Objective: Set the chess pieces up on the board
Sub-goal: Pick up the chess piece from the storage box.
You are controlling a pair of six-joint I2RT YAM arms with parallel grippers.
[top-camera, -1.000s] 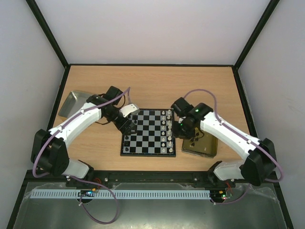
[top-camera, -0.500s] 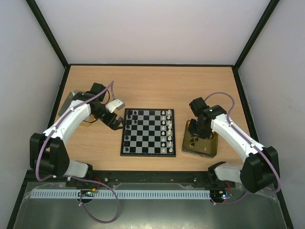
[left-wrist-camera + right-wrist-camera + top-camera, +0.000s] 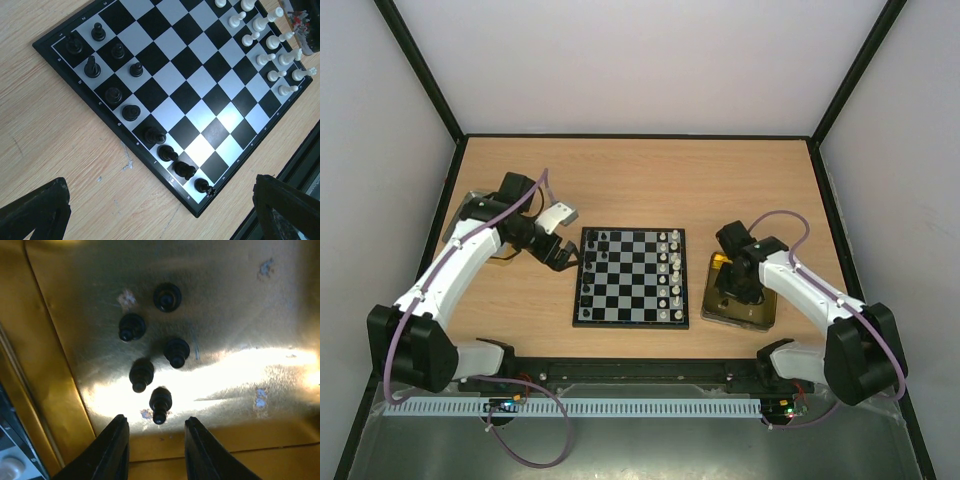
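Gold tin [image 3: 240, 315] under the right gripper [image 3: 156, 429] holds five black chess pieces [image 3: 176, 351] scattered on its floor. The nearest pawn [image 3: 160, 404] sits just ahead of the fingertips, in line with the gap between them but not inside it. Those fingers [image 3: 116, 450] stand partly apart, gripping nothing. Just left of the board [image 3: 630, 290], the left gripper [image 3: 563, 236] hangs over the table [image 3: 640, 180], fingers [image 3: 35, 210] spread wide and empty. The board's near edge, lined with black pieces [image 3: 131, 112], lies beyond the tips, and white pieces [image 3: 270, 42] fill the opposite side.
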